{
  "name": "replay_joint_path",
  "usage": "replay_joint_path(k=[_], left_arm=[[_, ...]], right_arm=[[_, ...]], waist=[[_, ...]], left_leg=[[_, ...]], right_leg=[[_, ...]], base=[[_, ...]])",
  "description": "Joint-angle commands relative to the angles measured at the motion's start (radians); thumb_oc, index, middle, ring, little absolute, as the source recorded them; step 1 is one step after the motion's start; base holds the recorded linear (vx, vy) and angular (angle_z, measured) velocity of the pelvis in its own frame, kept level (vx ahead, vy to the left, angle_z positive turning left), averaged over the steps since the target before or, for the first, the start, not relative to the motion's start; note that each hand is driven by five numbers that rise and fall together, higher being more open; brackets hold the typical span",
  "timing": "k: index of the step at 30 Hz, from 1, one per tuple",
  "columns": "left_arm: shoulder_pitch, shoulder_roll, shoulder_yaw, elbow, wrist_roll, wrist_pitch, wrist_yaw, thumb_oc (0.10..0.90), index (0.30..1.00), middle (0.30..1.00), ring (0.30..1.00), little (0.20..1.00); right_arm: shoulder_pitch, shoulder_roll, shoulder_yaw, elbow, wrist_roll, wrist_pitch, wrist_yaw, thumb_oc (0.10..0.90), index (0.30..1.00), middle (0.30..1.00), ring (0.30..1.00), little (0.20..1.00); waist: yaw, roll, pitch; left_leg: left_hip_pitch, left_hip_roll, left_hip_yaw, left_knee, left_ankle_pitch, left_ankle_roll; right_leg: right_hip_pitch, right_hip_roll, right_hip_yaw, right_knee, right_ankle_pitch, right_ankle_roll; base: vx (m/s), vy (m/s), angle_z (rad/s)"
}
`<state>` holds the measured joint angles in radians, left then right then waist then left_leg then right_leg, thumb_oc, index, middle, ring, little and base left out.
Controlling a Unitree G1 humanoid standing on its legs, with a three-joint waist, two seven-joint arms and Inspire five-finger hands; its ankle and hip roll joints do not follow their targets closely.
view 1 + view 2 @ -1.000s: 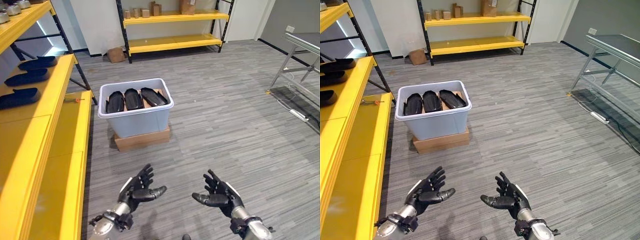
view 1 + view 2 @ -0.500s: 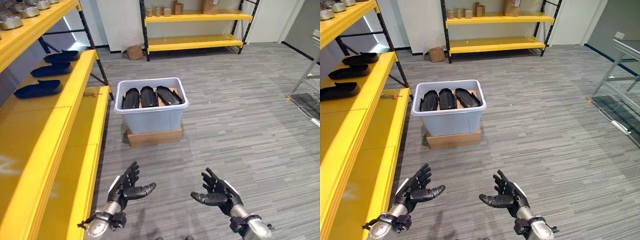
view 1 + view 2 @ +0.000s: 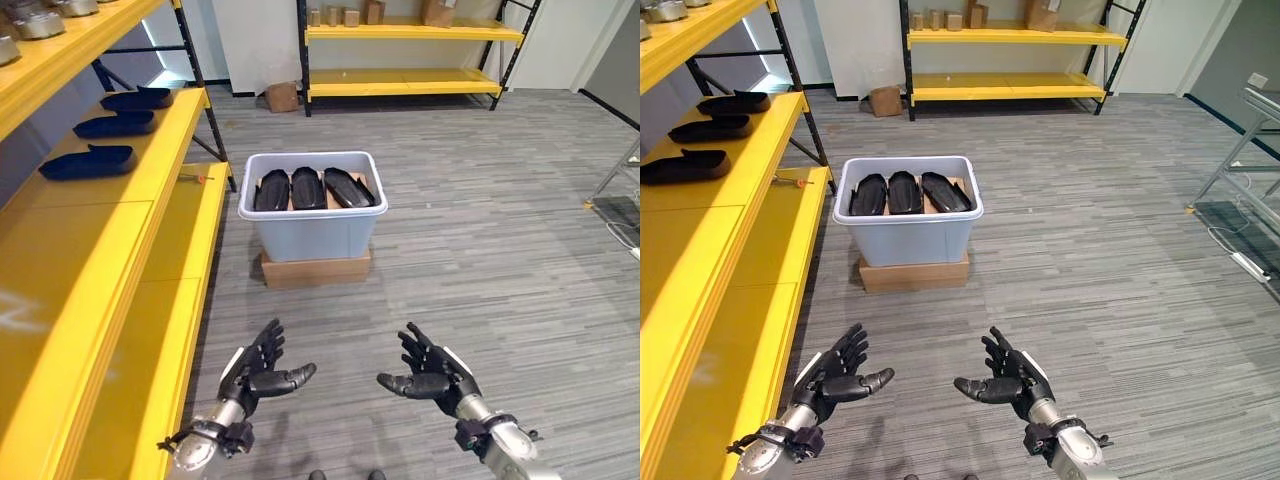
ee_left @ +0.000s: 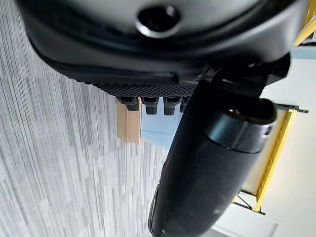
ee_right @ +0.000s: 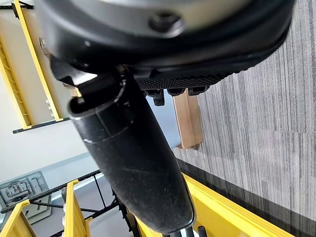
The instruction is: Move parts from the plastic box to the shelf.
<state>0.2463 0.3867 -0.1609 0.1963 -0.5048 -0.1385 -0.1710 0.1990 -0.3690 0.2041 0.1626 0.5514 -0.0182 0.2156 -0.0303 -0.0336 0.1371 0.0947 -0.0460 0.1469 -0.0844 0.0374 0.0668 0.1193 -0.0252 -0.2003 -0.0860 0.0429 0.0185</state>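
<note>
Three dark parts point(image 3: 309, 188) lie side by side in the plastic box point(image 3: 313, 225) on a cardboard base point(image 3: 315, 270), far ahead; three more sit on the yellow shelf point(image 3: 95, 215) at left. The left robot hand point(image 3: 262, 368) and right robot hand point(image 3: 432, 370) hover open and empty, well short of the box. The packed parts' undersides are hidden, so a grasp could jam or nudge the box off its base.

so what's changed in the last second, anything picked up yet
Nothing picked up. The whole view has shifted, so the camera moved, not the things. Both hands, left and right, stay open and empty over the floor. The box keeps its three black parts; three more remain on the shelf.
</note>
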Motion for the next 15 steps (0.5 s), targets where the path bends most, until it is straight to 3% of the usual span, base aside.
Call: replay_joint_path(k=[1, 3, 5, 10, 13, 14, 15], left_arm=[[-0.116, 0.029, 0.015, -0.041, -0.026, -0.088, -0.058, 0.9, 1.0, 1.0, 1.0, 1.0], [-0.127, 0.035, 0.008, -0.038, -0.035, -0.091, -0.064, 0.9, 1.0, 1.0, 1.0, 1.0], [-0.163, 0.047, -0.008, -0.032, -0.038, -0.092, -0.064, 0.9, 1.0, 1.0, 1.0, 1.0], [-0.197, 0.048, -0.029, -0.011, -0.045, -0.082, -0.074, 0.9, 1.0, 1.0, 1.0, 1.0], [-0.199, 0.046, -0.037, 0.0, -0.045, -0.082, -0.082, 0.9, 1.0, 1.0, 1.0, 1.0], [-0.203, 0.047, -0.043, -0.004, -0.038, -0.068, -0.093, 0.9, 1.0, 1.0, 1.0, 1.0], [-0.205, 0.049, -0.045, -0.008, -0.035, -0.063, -0.093, 0.9, 1.0, 1.0, 1.0, 1.0]], right_arm=[[-0.083, -0.005, -0.007, -0.075, 0.009, -0.119, -0.005, 0.9, 1.0, 1.0, 1.0, 1.0], [-0.09, -0.007, -0.008, -0.074, 0.009, -0.125, -0.01, 0.9, 1.0, 1.0, 1.0, 1.0], [-0.106, -0.003, -0.007, -0.067, 0.005, -0.146, -0.022, 0.9, 1.0, 1.0, 1.0, 1.0], [-0.088, 0.005, -0.02, -0.071, -0.005, -0.163, -0.006, 0.9, 1.0, 1.0, 1.0, 1.0], [-0.073, 0.001, -0.028, -0.074, -0.005, -0.168, 0.006, 0.9, 1.0, 1.0, 1.0, 1.0], [-0.053, -0.003, -0.044, -0.089, -0.002, -0.167, 0.016, 0.9, 1.0, 1.0, 1.0, 1.0], [-0.052, -0.005, -0.048, -0.092, -0.001, -0.166, 0.017, 0.9, 1.0, 1.0, 1.0, 1.0]], waist=[[-0.011, -0.015, -0.02], [-0.016, -0.012, -0.011], [-0.028, -0.011, 0.021], [-0.05, -0.002, 0.054], [-0.069, -0.008, 0.059], [-0.087, -0.02, 0.066], [-0.091, -0.024, 0.069]], left_leg=[[0.052, 0.032, 0.033, -0.003, -0.136, -0.01], [0.047, 0.031, 0.036, 0.005, -0.136, 0.001], [0.027, 0.024, 0.036, 0.04, -0.145, 0.031], [0.025, 0.016, 0.024, 0.053, -0.163, 0.061], [0.045, 0.01, 0.006, 0.045, -0.172, 0.058], [0.058, -0.004, -0.029, 0.049, -0.18, 0.054], [0.064, -0.007, -0.036, 0.046, -0.181, 0.052]], right_leg=[[-0.009, -0.072, 0.025, 0.099, -0.085, 0.1], [-0.028, -0.073, 0.031, 0.147, -0.099, 0.1], [-0.092, -0.079, 0.046, 0.294, -0.09, 0.111], [-0.231, -0.096, 0.073, 0.549, 0.013, 0.129], [-0.265, -0.06, 0.102, 0.537, 0.02, 0.135], [-0.283, -0.013, 0.124, 0.46, 0.017, 0.136], [-0.289, -0.005, 0.127, 0.43, 0.019, 0.137]], base=[[-0.02, 0.087, -0.02], [-0.04, 0.106, -0.02], [-0.1, 0.149, -0.05], [0.0, 0.094, -0.02], [0.11, -0.019, 0.04], [0.21, -0.113, 0.2], [0.18, -0.108, 0.27]])
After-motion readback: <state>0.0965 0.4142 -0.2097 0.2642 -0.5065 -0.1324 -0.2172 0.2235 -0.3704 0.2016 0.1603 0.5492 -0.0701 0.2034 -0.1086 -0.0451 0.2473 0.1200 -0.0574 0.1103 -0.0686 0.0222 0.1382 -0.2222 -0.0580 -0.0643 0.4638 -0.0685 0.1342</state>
